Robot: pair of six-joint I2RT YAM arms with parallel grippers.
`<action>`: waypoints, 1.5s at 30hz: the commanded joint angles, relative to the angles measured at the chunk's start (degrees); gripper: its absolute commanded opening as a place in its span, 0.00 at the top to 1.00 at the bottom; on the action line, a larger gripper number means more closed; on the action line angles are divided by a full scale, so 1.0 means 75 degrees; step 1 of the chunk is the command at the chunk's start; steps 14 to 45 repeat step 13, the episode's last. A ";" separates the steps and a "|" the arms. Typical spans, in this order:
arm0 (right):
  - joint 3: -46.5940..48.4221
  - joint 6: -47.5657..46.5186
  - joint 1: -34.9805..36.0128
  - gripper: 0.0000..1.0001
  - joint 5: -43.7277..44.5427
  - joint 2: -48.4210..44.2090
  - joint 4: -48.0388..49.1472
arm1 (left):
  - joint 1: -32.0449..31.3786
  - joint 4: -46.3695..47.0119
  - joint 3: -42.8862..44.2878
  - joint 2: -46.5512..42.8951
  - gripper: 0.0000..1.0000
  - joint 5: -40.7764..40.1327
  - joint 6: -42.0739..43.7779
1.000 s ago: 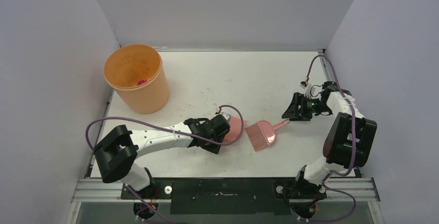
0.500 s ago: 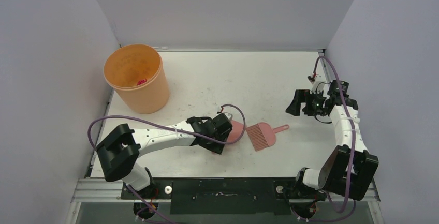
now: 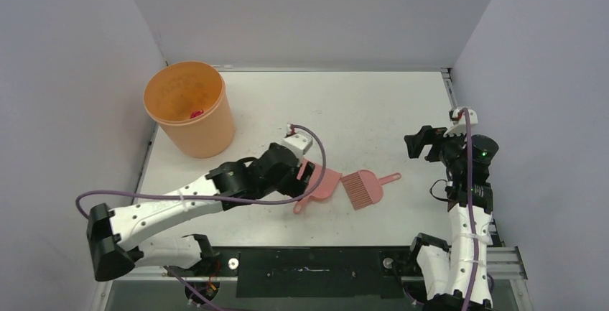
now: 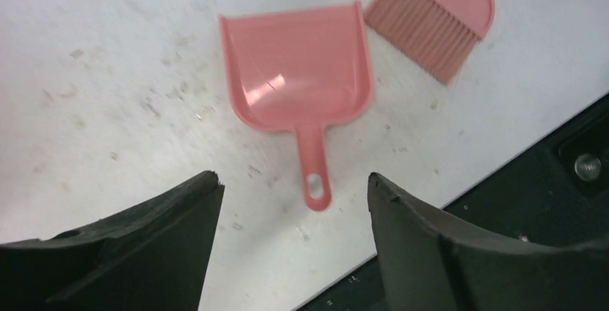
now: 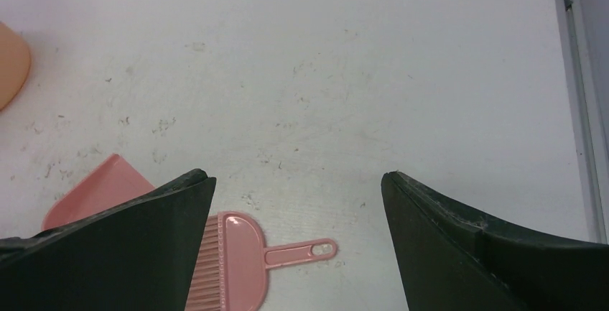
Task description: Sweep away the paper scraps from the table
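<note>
Paper shows as one small magenta paper scrap [image 3: 195, 114], crumpled, lying inside the orange bucket [image 3: 215, 135], which stands at the far left corner of the table [image 3: 359, 103]. The table is white and flat, with many faint grey specks and scuff marks, and a metal rim runs along its right edge.

Near the front middle lie the pink dustpan [image 4: 298, 67] and the pink hand brush [image 4: 434, 9], just beside each other and not touching. The bristles face the pan's side, the pan's handle points to the near edge, and the brush's handle points to the right.

The left gripper [image 4: 293, 178] hangs above the pan handle with its fingers spread wide and grasps nothing. The right gripper [image 5: 296, 177] is raised near the right rim, also spread wide and holding nothing. Between the bucket and the right rim the far half of the table is plain white surface.
</note>
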 commanded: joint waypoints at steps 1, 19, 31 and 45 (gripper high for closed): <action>-0.0473 0.1034 0.0016 0.10 0.0366 -0.0263 0.1010 | 0.0715 0.2168 -0.1161 -0.1418 0.25 -0.0663 0.1432; -0.0310 0.1330 0.0000 0.10 0.0981 -0.0061 0.0823 | 0.2098 0.3877 -0.2837 -0.3313 0.03 -0.0750 0.1208; -0.0310 0.1330 0.0000 0.10 0.0981 -0.0061 0.0823 | 0.2098 0.3877 -0.2837 -0.3313 0.03 -0.0750 0.1208; -0.0310 0.1330 0.0000 0.10 0.0981 -0.0061 0.0823 | 0.2098 0.3877 -0.2837 -0.3313 0.03 -0.0750 0.1208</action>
